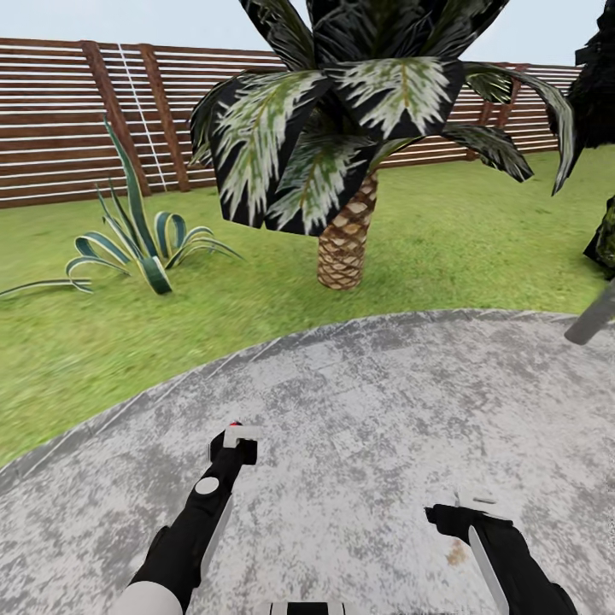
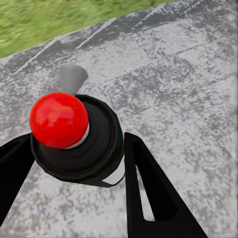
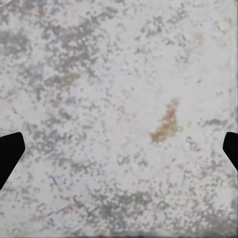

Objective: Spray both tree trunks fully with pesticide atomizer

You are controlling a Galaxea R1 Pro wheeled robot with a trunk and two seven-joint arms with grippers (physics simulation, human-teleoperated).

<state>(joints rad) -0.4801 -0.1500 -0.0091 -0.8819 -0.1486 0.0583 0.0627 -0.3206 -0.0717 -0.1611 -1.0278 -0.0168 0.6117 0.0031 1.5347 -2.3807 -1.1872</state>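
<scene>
Standing on the grey stone patio (image 1: 359,401), the robot looks out over the garden (image 1: 128,316). Over at ten o'clock sits a spiky striped plant (image 1: 137,248), with the brown slat fence (image 1: 60,128) behind it. The left gripper (image 1: 232,444) is squeezed around the pesticide atomizer (image 2: 82,141), so the bottle is already off the floor. From the left wrist you can see its round red top (image 2: 58,120) and dark body, with a black finger (image 2: 144,188) on each side. The bottle's long way runs about up and down, with the red top at the upper end, toward the wrist camera. Straight ahead at twelve o'clock is a short palm (image 1: 346,231) with a scaly brown trunk and big drooping leaves; it may well be one of the two trees the job means. The right gripper (image 1: 465,517) at five o'clock is spread wide and holds nothing, just over a small rusty stain (image 3: 166,121). A grey pole (image 1: 594,316) pokes in at three o'clock. I think the left arm must do the spraying, once a trunk is near.
</scene>
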